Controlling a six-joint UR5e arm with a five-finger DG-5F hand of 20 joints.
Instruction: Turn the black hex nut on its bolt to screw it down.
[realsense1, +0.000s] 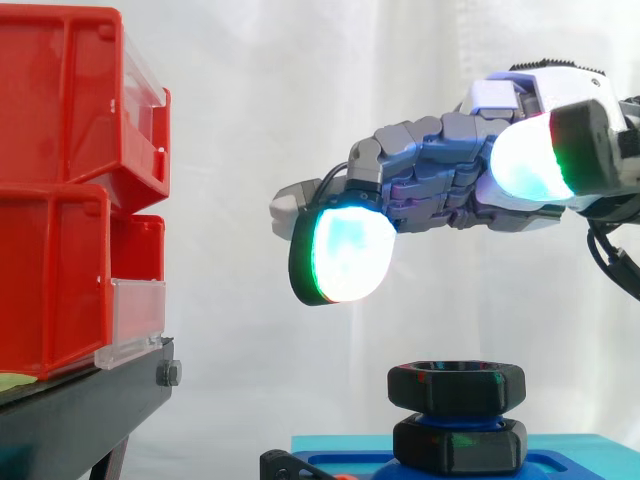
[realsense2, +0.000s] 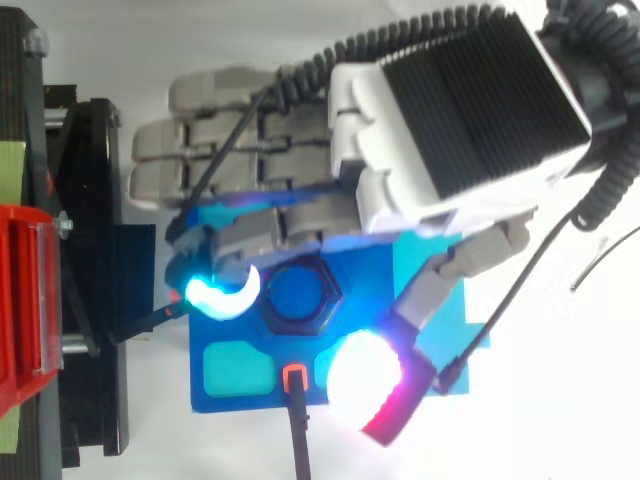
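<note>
A black hex nut (realsense1: 457, 386) sits high on its blue bolt above a second black hex piece (realsense1: 460, 445) on the blue base (realsense1: 560, 455). From above, the nut (realsense2: 298, 297) rings the bolt's blue top, partly covered by a finger. My hand (realsense1: 440, 180) hovers above the nut, clear of it by a gap, with fingers stretched toward the left and glowing pads (realsense1: 345, 255) hanging down. The hand (realsense2: 400, 150) spreads over the base, thumb pad at the near right. It is open and holds nothing.
Red bins (realsense1: 70, 190) are stacked on a black stand (realsense1: 90, 405) at the left, close to the fingertips' reach. The blue base (realsense2: 230, 375) has teal pads and a small orange-rimmed slot (realsense2: 294, 377) at its front edge. A white curtain hangs behind.
</note>
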